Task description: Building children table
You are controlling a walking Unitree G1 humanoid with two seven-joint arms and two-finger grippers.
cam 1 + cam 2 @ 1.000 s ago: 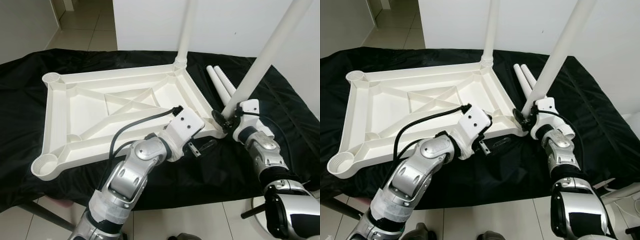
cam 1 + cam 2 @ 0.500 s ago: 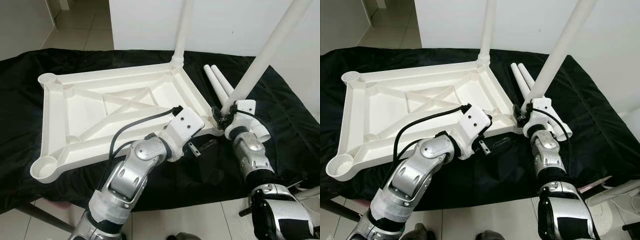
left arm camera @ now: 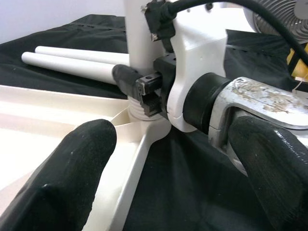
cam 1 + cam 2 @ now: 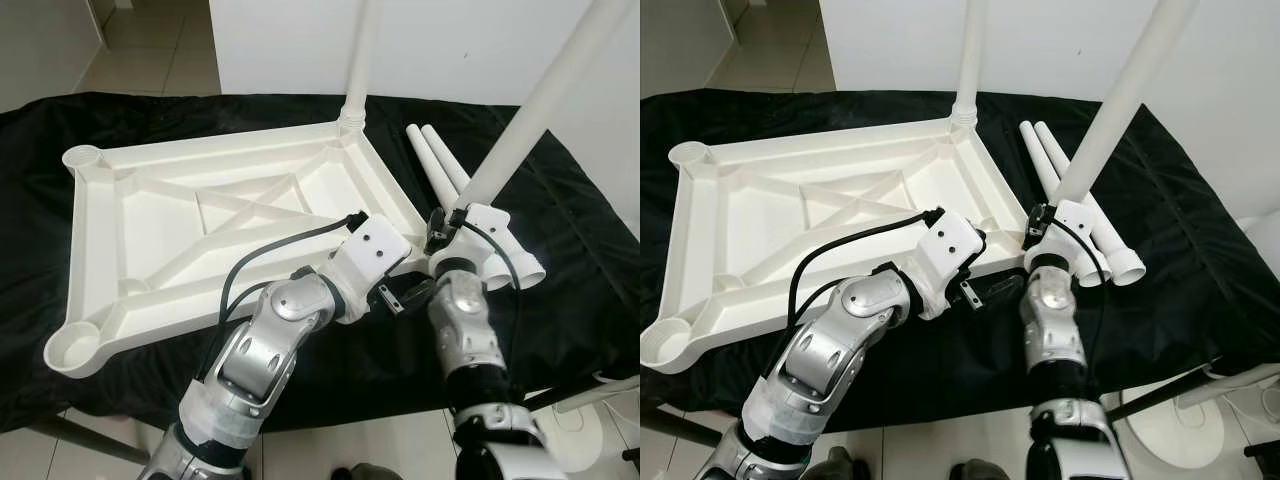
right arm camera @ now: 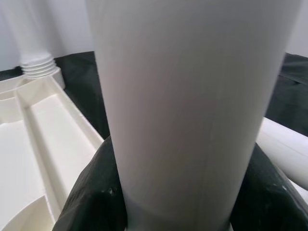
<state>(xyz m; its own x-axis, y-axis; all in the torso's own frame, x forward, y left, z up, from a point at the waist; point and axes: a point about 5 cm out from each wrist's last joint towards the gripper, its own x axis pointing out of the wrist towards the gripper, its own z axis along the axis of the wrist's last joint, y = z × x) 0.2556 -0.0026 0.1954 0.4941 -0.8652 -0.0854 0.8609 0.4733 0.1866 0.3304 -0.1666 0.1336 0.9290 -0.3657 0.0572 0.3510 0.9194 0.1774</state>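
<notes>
We see the white ribbed tabletop [image 4: 200, 230] inverted on the black cloth [image 4: 560, 250] (one leg already upright at its far corner). Our right gripper [image 4: 440, 232] is clamped on a second leg [image 4: 530, 115] at the near-right corner socket. Our left gripper [image 3: 163, 159], fingers spread and holding nothing, straddles the tabletop's rim.

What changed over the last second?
The right end effector, shut on the near-corner table leg, rotated about the leg as its forearm swung in toward the left arm. The left end effector stayed open at the upturned tabletop edge. The far leg stayed upright and the two spare legs lay unmoved.
</notes>
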